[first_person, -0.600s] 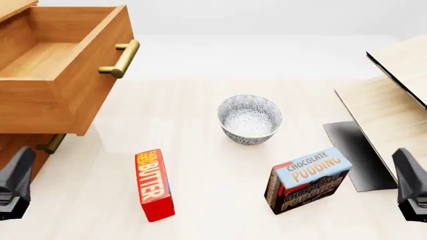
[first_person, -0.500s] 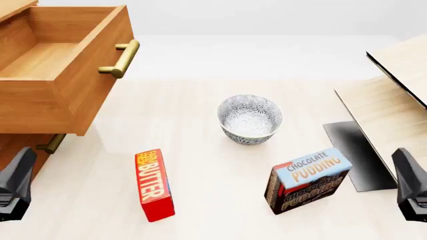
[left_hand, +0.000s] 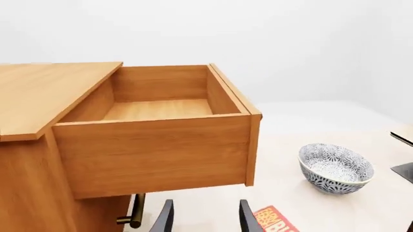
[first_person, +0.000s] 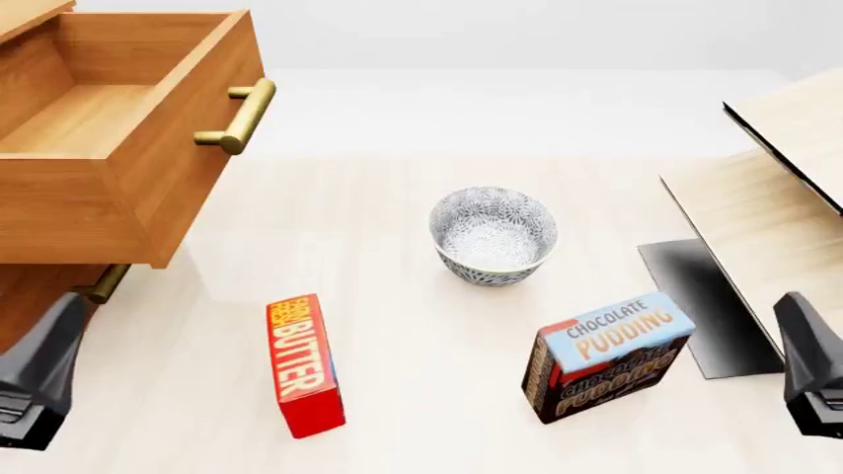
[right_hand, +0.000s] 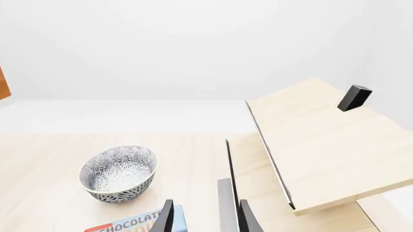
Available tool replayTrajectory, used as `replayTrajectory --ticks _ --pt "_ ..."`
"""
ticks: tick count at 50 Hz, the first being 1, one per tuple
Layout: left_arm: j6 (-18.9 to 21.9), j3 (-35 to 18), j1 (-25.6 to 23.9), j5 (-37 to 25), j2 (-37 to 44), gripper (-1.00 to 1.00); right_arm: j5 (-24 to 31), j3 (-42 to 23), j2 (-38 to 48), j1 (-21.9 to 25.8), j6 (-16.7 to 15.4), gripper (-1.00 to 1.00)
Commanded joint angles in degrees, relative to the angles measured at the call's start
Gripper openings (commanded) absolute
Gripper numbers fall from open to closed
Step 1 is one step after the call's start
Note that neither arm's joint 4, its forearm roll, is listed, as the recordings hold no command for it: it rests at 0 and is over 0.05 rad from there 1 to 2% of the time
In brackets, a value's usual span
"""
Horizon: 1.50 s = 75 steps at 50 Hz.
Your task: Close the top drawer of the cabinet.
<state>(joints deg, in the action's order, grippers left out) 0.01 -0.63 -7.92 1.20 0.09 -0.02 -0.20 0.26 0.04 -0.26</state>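
Observation:
The top drawer point(first_person: 125, 183) is pulled far out of the honey-brown cabinet point(first_person: 30, 301) at the front view's upper left, its brass bar handle point(first_person: 239, 116) facing right. The left wrist view shows the drawer's side wall point(left_hand: 154, 154) and pale inside. My left gripper point(first_person: 53, 346) is open and empty, low at the near left, below and short of the drawer; its fingers point(left_hand: 162, 220) stand apart. My right gripper point(first_person: 801, 341) is open and empty at the near right, with fingers point(right_hand: 166, 217) apart.
A patterned bowl point(first_person: 493, 235) sits mid-table. A red butter box point(first_person: 303, 363) and a chocolate pudding box point(first_person: 609, 355) lie nearer me. Pale flat-topped furniture with a black edge point(first_person: 777, 197) fills the right, a black block point(right_hand: 353, 97) on it. A lower drawer's handle point(first_person: 102, 284) shows.

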Motion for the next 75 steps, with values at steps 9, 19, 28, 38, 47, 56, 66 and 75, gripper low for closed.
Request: replayTrajectory --ticks 9,19,28,38,47,56,66,75 --pt "0.4 -1.8 -10.4 -0.3 -0.1 1.0 -0.1 0.0 0.0 0.0 0.0 1.0" --pt "0.9 -2.8 -17.2 -0.9 -0.1 1.0 -0.1 0.1 0.1 0.0 0.0 1.0" --pt "1.4 -3.3 -22.1 -0.9 0.0 1.0 -0.1 0.0 0.0 0.0 0.0 1.0" --pt "0.5 -4.5 -26.3 -1.1 0.1 1.0 -0.1 0.0 0.0 0.0 0.0 1.0" --pt "0.9 -4.4 -30.4 2.6 3.7 1.0 -0.1 0.0 0.0 0.0 0.0 1.0" --pt "1.6 -5.4 -34.6 9.5 11.0 1.0 -0.1 0.0 0.0 0.0 0.0 1.0" --pt "2.5 -5.9 -36.7 15.1 16.6 1.0 -0.1 0.0 0.0 0.0 0.0 1.0" --pt "3.1 -6.9 -39.5 19.0 21.1 1.0 -0.1 0.0 0.0 0.0 0.0 1.0"
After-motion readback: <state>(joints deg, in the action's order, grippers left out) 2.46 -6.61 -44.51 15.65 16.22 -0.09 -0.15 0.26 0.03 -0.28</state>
